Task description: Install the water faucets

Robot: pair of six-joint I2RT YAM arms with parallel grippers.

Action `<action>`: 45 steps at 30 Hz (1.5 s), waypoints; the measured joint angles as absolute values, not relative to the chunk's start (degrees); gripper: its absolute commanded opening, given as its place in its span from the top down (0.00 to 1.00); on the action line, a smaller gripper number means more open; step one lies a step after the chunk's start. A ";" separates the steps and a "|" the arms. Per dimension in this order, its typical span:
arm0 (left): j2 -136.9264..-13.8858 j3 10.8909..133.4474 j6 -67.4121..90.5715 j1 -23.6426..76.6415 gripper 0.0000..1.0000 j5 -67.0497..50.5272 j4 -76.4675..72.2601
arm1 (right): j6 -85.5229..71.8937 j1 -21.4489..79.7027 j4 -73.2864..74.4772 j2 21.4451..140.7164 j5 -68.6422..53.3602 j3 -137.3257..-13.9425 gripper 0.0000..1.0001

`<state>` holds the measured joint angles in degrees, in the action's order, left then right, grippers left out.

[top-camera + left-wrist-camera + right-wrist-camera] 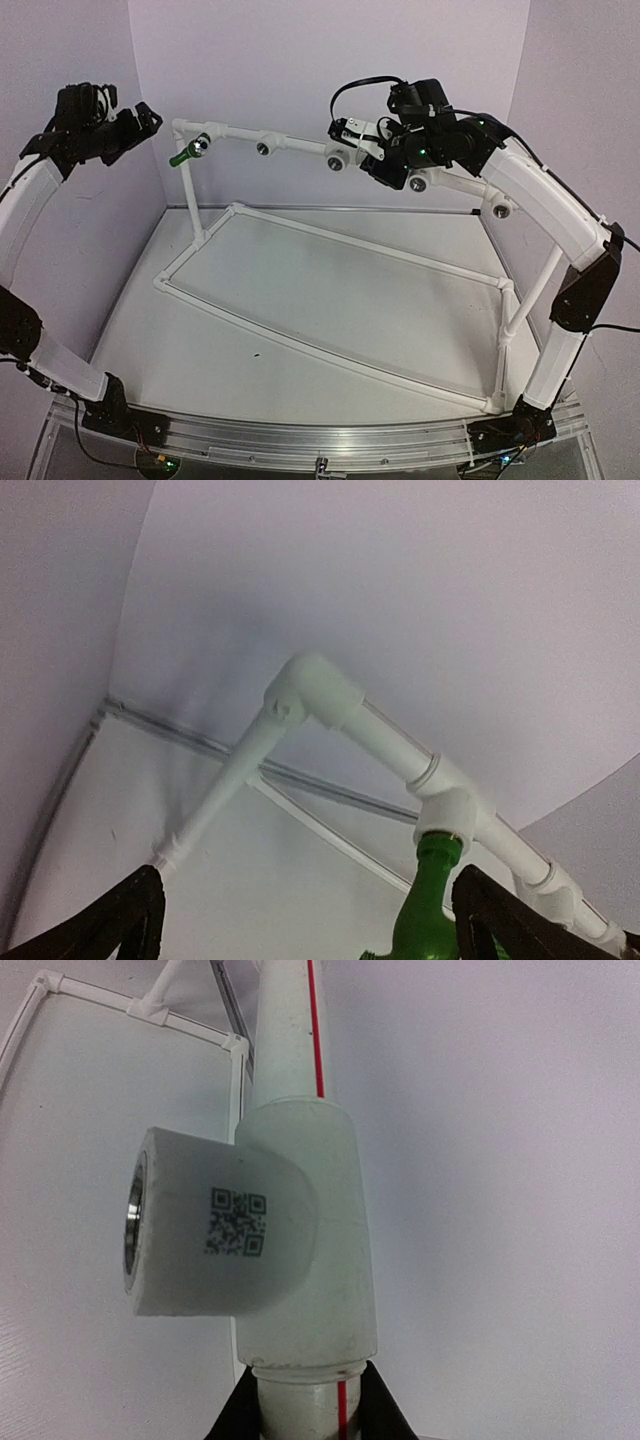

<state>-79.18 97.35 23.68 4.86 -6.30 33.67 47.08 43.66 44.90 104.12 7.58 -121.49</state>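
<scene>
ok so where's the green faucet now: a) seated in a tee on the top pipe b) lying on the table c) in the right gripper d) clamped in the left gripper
a: the green faucet sits in the white tee, with the left gripper open, not gripping it.

The faucet (428,905) is bright green, the pipe frame (310,690) white with a red stripe (318,1030), its tee fitting (300,1260) printed with a black QR code (236,1222).
</scene>
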 measured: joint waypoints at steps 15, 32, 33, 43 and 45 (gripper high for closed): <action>-62.02 55.61 86.80 4.45 0.00 -17.59 -8.97 | 47.05 43.66 44.93 104.12 7.16 -121.49 1.00; -68.05 54.30 102.39 5.46 0.07 -22.46 -22.98 | 46.87 43.55 44.93 104.12 6.98 -121.49 1.00; -68.17 54.30 102.54 5.69 0.09 -22.58 -22.87 | 46.87 43.55 44.93 104.12 6.98 -121.49 1.00; -70.34 58.41 98.23 9.03 0.29 -22.73 -19.83 | 46.73 43.55 44.93 104.12 6.99 -121.49 1.00; -70.58 60.22 95.22 9.77 0.32 -22.36 -17.01 | 46.70 43.55 44.91 104.12 7.01 -121.49 1.00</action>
